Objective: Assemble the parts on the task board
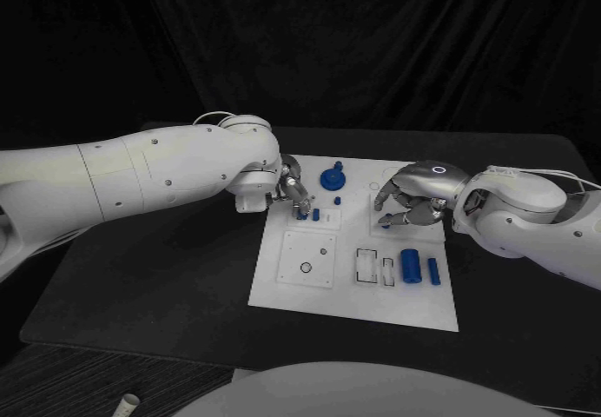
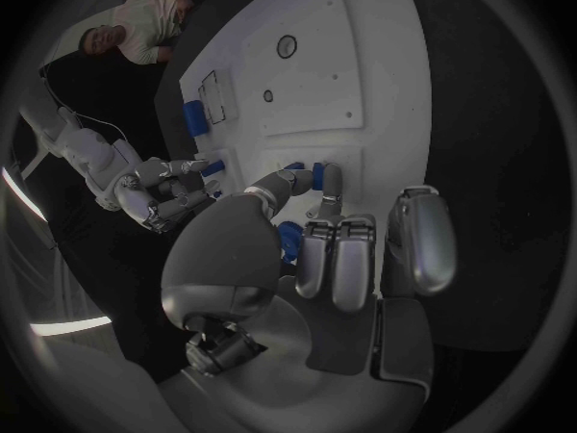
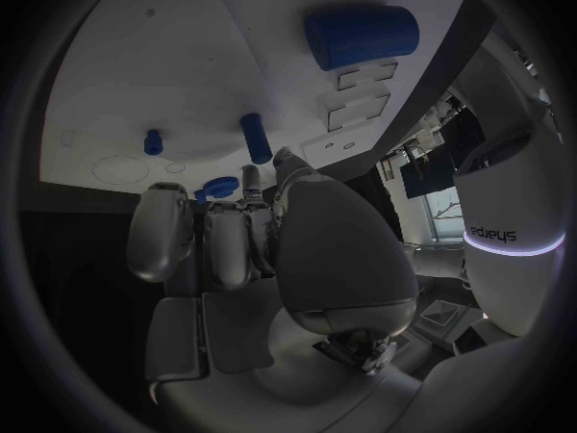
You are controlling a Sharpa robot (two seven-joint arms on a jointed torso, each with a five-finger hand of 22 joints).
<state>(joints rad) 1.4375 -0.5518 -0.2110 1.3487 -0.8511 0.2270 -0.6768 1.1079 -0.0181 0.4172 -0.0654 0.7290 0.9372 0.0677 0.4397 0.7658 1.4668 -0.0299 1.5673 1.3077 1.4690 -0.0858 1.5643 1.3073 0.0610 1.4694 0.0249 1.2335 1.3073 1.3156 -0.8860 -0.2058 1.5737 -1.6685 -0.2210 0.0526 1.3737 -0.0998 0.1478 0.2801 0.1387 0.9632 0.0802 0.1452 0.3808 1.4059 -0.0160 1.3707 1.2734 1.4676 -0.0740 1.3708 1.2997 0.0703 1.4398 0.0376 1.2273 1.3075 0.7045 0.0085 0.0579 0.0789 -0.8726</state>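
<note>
Task board (image 1: 300, 291), the white plate, lies in the middle of the black table (image 1: 150, 287), running from about 12 o'clock down toward 5 o'clock in the head view. At its 10 o'clock corner the left hand (image 1: 291, 189) reaches over the board's edge, its fingers (image 2: 327, 185) bent down round a small blue peg (image 1: 317, 214) that stands in an oblong panel there; from the left wrist view the fingertips press at the peg on both sides, so the hand pinches it. Just toward 12 o'clock from that stands a larger blue knob (image 1: 332, 178) with a round base, and a second short peg (image 1: 337, 201) sits close beside the first.

Farther right, the right hand (image 1: 411, 201) hovers over the board's 2 o'clock corner, fingers (image 3: 246, 194) curled downward and drawn close together (whether anything sits between them I cannot tell). Toward 4 o'clock, below that hand, a thick blue cylinder (image 1: 410, 266) lies on its side next to two empty rectangular slots, with a thinner blue pin (image 1: 433, 271) beside it on the outer side.
</note>
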